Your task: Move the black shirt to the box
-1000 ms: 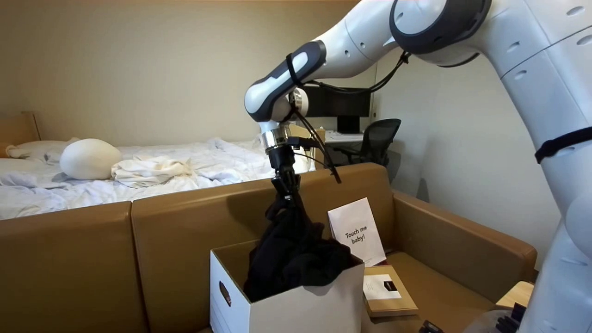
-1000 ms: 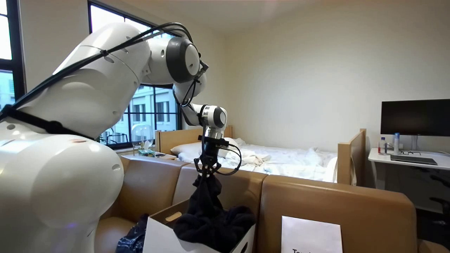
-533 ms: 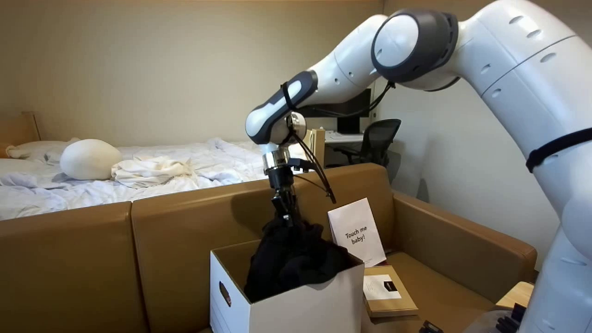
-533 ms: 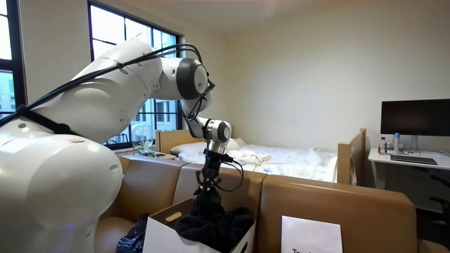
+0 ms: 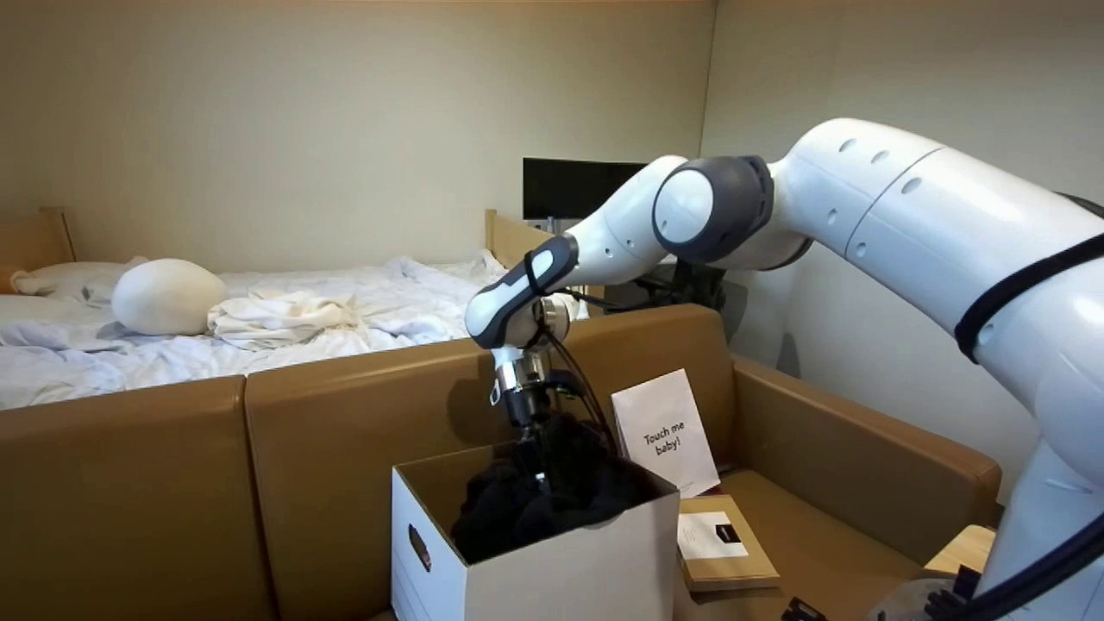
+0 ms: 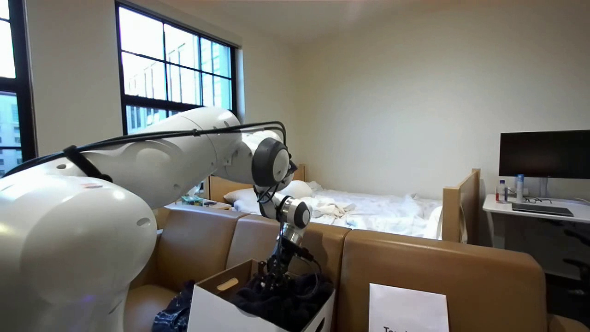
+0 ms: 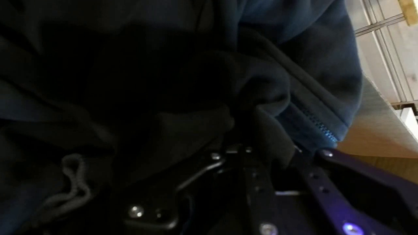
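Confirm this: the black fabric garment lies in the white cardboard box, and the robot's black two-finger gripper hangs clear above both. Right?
The gripper is not clear above: it sits among folds of the black fabric garment, as the wrist view shows. The garment does lie in the white cardboard box.

In the wrist view, dark folds of the zippered black garment point(image 7: 202, 71) hide the fingertips of my gripper point(image 7: 272, 155), so I can't tell whether they pinch it. A pale cord point(image 7: 77, 182) blurs into shadow. Both exterior views crop the white cardboard box point(image 5: 569, 578) at the bottom. In an exterior view I lose the printed sheet point(image 6: 408, 306) and blue patterned cloth point(image 6: 174, 311) past the lower edge, the monitor point(image 6: 544, 154) past the right.
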